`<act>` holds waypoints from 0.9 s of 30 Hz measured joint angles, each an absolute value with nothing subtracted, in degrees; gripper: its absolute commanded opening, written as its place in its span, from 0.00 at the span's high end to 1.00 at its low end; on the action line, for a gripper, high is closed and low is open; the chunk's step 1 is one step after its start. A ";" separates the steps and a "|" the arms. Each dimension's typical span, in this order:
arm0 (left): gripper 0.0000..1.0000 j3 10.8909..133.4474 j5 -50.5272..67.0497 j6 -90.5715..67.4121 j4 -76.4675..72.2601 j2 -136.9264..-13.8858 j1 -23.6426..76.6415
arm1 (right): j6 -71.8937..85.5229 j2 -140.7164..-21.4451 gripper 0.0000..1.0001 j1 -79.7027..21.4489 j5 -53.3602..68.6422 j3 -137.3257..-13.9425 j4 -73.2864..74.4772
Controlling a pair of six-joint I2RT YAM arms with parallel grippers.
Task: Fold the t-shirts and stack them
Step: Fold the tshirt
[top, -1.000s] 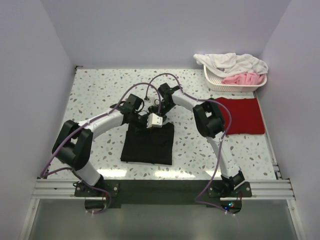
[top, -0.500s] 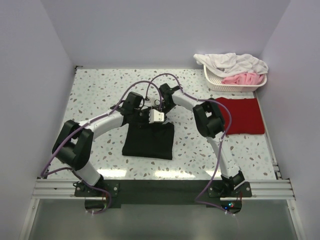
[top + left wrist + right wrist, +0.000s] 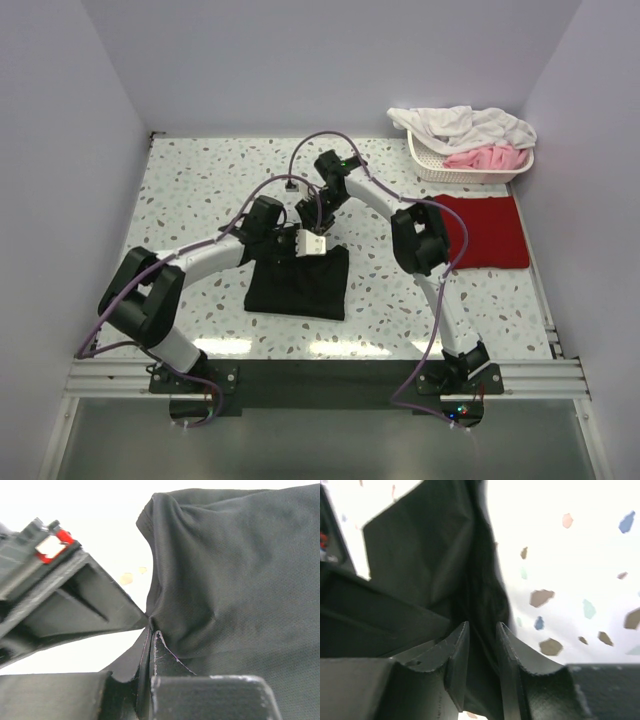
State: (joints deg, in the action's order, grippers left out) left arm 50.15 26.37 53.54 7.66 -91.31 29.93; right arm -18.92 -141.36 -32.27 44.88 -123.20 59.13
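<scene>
The black t-shirt [image 3: 297,285] lies folded on the speckled table in front of both arms. My left gripper [image 3: 296,246] is at its far edge, shut on a pinch of the black cloth [image 3: 235,580]; its jaws [image 3: 150,630] meet on the fabric. My right gripper [image 3: 322,238] is right beside it at the same edge, its jaws [image 3: 482,630] part open over a thick fold of the black t-shirt [image 3: 430,555]. The dark red t-shirt [image 3: 480,231] lies folded flat at the right, apart from both grippers.
A white basket [image 3: 428,165] with white cloth [image 3: 460,126] and pink cloth [image 3: 487,157] stands at the back right, just behind the red shirt. Walls close the table on the left, back and right.
The black shirt's near edge has slid away from the arm bases, so the shirt looks shorter. The left gripper has kept hold of its far edge, and the right wrist has moved back.
</scene>
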 measured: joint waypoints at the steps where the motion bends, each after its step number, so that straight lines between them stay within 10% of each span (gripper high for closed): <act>1: 1.00 49.98 26.28 53.56 7.27 -91.02 30.06 | -19.38 -141.36 0.71 -32.27 44.18 -123.20 59.24; 18: 1.00 47.72 21.54 53.15 -1.93 -90.26 31.05 | -23.55 -142.45 0.78 -32.12 42.17 -120.44 59.42; 27: 0.64 47.55 18.37 50.94 -4.49 -90.02 31.09 | -24.71 -142.32 0.61 -31.99 39.70 -122.23 60.93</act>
State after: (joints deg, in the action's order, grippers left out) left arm 47.55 18.37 50.94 -4.49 -90.02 31.09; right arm -24.71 -142.32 -31.99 39.70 -122.23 60.93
